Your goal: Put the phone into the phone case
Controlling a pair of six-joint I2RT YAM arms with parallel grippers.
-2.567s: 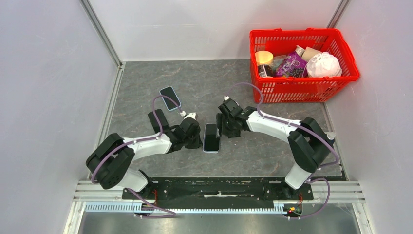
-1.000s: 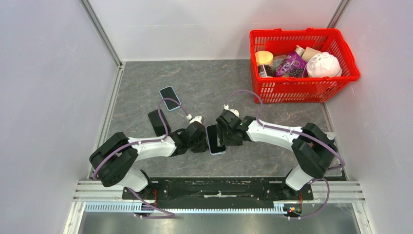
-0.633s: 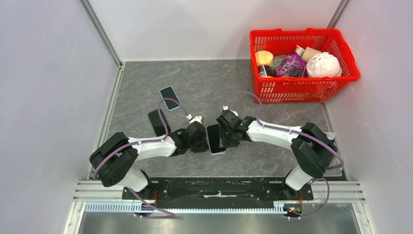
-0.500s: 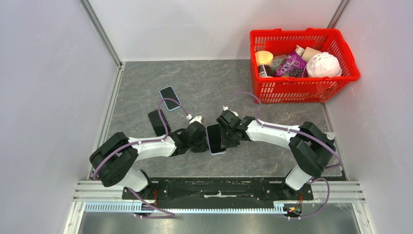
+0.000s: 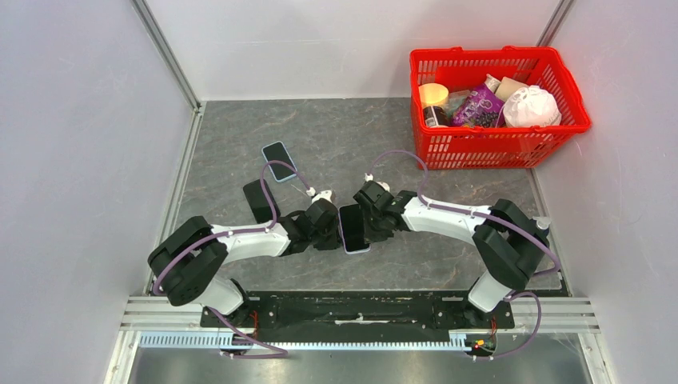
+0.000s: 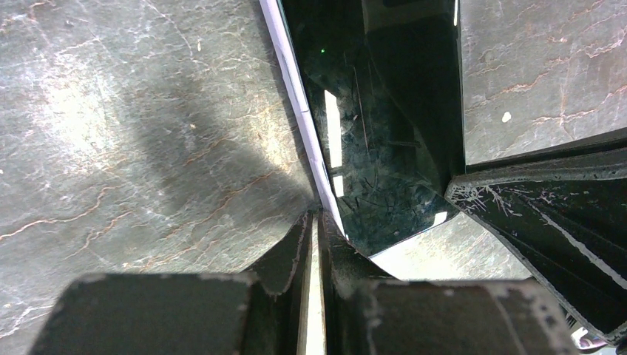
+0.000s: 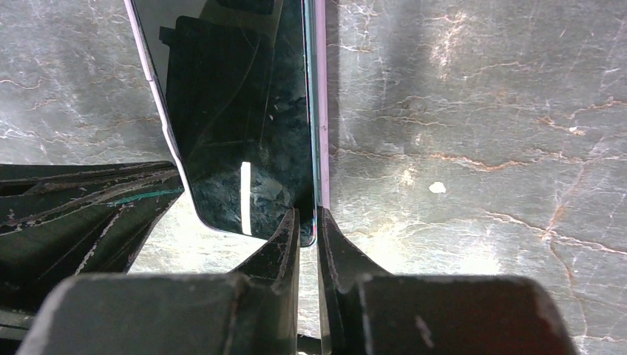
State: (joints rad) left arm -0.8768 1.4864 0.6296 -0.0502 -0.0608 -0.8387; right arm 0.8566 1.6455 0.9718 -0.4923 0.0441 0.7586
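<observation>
1. The phone [image 5: 352, 229] is caught between the two arms just toward 6 o'clock of the middle of the grey table [image 5: 336, 136]. Its long axis runs from 12 to 6, with the dark screen facing up.
2. The phone's 9 o'clock edge is pinched by the left gripper [image 5: 335, 227]. In the left wrist view the left gripper's [image 6: 318, 222] fingers are pressed together on the pale rim, with the glossy phone [image 6: 377, 148] stretching away toward 1 o'clock.
3. The 3 o'clock edge is taken by the right gripper [image 5: 366, 226]. Seen from the right wrist, the right gripper [image 7: 307, 222] is clamped tight on the phone's [image 7: 236, 111] lavender side, with no gap left over.
4. Whether the phone is lifted off the table or resting on it cannot be told.
5. A second phone, flat and dark with a pale blue rim, is seen lying at about 11 o'clock from the phone, well apart from both grippers.
6. A red basket [image 5: 496, 148] of assorted goods is parked at the far 1 o'clock corner.
</observation>
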